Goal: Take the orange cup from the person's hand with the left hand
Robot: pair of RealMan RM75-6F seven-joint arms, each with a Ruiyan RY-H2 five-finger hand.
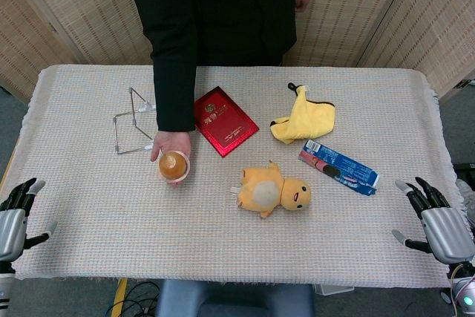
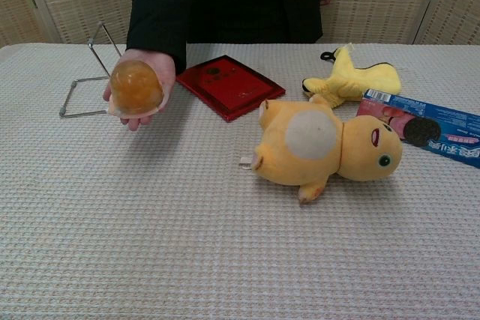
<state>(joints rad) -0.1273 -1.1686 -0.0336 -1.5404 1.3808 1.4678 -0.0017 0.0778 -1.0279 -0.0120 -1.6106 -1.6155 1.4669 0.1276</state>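
The person's hand (image 1: 172, 146) reaches out over the table (image 1: 89, 213) and holds the orange cup (image 1: 172, 165) up off the woven cloth, palm behind it, the cup's end turned toward the robot; in the chest view the cup (image 2: 136, 87) shows as a rounded, translucent amber shape cradled against the palm (image 2: 146, 61). Taking the yellow plush toy (image 1: 272, 191) as the landmark: the cup sits to the plush's left and a little further from the robot, clearly apart from it; the red booklet (image 1: 225, 120) lies beyond the plush, just right of the person's black sleeve (image 1: 174, 64); the wire stand (image 1: 132, 120) is well left of the plush, just past the person's hand; the yellow cloth (image 1: 304, 118) is beyond the plush and to its right; the blue biscuit packet (image 1: 339, 168) lies to the plush's right, near but not touching. The plush itself lies on its back, head pointing right. The left hand (image 1: 16, 217) rests at the near left corner of the table, well away from the plush and from the cup, fingers (image 1: 30, 189) spread apart and holding nothing; the right hand (image 1: 438, 224) sits at the near right corner, its fingers (image 1: 427, 192) likewise splayed and empty; neither hand touches any object.
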